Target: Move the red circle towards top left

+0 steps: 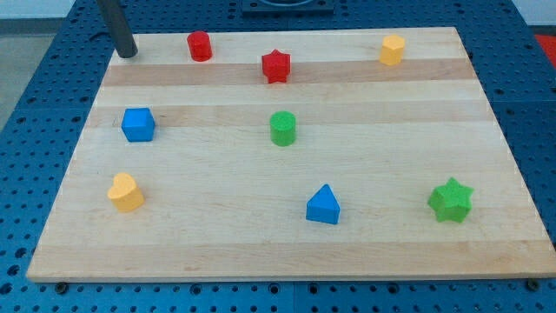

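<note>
The red circle, a short red cylinder, stands near the top edge of the wooden board, left of centre. My tip is at the board's top left corner, a short way to the left of the red circle and apart from it. A red star lies to the right of the red circle and slightly lower.
A yellow hexagonal block is at the top right. A blue cube and a green cylinder sit in the middle row. A yellow heart, a blue triangle and a green star lie along the bottom.
</note>
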Robot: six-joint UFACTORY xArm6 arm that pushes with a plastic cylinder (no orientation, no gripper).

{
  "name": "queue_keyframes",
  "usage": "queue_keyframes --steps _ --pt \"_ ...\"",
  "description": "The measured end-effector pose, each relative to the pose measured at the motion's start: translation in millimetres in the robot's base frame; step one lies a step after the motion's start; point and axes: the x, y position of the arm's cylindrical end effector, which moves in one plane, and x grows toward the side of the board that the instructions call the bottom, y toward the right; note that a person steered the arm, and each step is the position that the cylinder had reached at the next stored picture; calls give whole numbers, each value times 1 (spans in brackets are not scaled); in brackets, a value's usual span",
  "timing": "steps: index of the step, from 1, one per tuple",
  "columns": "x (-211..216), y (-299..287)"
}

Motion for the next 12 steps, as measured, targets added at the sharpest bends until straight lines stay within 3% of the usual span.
queue_keyframes --steps 1,3,5,6,9,10,12 --pt "0 0" --pt "-48 35" --pt "-20 90" --pt "-19 157" --pt "-3 283" --pt "21 284" --pt "38 223"
